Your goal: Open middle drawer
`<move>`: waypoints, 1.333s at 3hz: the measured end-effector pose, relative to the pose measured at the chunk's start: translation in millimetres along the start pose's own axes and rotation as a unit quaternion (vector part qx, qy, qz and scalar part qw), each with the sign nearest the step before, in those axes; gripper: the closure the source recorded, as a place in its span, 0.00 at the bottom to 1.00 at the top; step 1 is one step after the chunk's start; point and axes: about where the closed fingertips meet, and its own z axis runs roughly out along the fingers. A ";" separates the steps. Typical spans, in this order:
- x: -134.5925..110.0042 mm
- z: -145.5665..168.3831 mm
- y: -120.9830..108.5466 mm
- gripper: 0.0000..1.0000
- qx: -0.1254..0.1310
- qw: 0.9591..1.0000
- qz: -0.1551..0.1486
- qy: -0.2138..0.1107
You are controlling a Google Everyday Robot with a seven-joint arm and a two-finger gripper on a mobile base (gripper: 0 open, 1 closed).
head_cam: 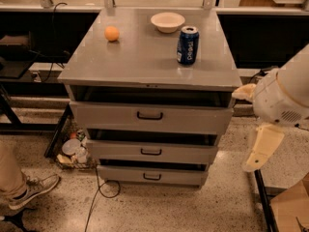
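Note:
The grey metal cabinet (145,62) stands in the middle of the camera view with three drawers stacked in its front. The middle drawer (193,153) is wide and shallow, with a small black bar handle (151,152). Its front sits below the taller top drawer (193,120) and above the lowest drawer (183,176). A dark gap shows above each front. My gripper (258,153) hangs at the right of the cabinet, at about the height of the middle drawer and apart from it. It holds nothing that I can see.
On the cabinet top are an orange ball (111,33), a white bowl (167,21) and a blue soda can (188,45). A person's leg and shoe (26,190) are at lower left. A cable (99,192) and clutter (72,151) lie left of the cabinet.

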 end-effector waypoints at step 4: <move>3.0 135.9 19.2 0.00 -0.043 0.998 -0.001 -0.036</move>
